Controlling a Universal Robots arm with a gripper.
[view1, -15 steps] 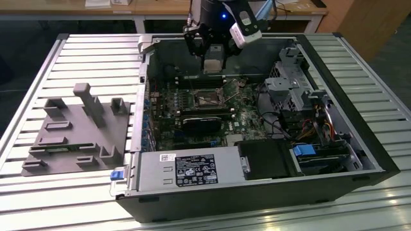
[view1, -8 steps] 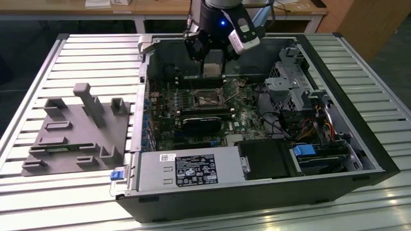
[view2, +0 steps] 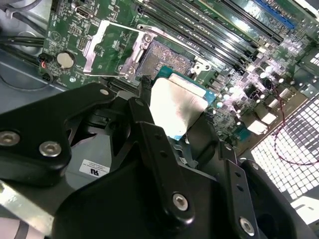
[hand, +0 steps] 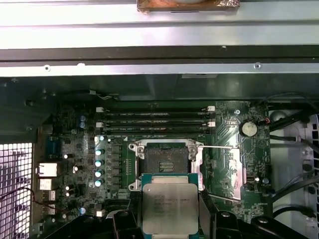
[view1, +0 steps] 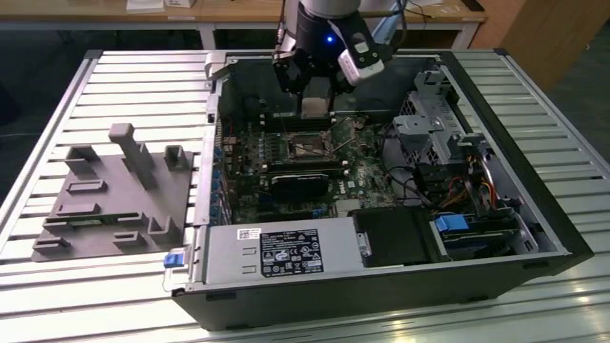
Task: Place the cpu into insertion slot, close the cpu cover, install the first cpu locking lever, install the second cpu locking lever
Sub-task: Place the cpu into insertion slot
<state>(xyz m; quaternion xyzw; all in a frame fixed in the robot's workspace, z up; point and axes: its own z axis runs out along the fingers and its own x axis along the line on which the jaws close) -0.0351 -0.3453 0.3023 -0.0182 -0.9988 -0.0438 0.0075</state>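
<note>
In both wrist views my gripper (hand: 169, 215) is shut on the cpu (hand: 169, 206), a small square chip with a dull silver top, gripped by two opposite edges. The cpu (view2: 177, 105) hangs a little above the motherboard, beside the insertion slot (hand: 166, 159) and not over it. The insertion slot (view2: 167, 57) lies bare, its dark pin field showing. The cpu cover (view2: 107, 47), a silver frame with a window, is flipped open next to it. In the exterior view the gripper (view1: 316, 111) hovers inside the open computer case, just behind the insertion slot (view1: 307, 146).
Long memory slots (hand: 154, 122) run close behind the socket. A black heatsink block (view1: 300, 184) sits in front of it, a silver power supply (view1: 276, 250) nearer still. A drive cage and cables (view1: 443, 139) stand at the exterior view's right. A grey fixture (view1: 114, 193) lies outside the case.
</note>
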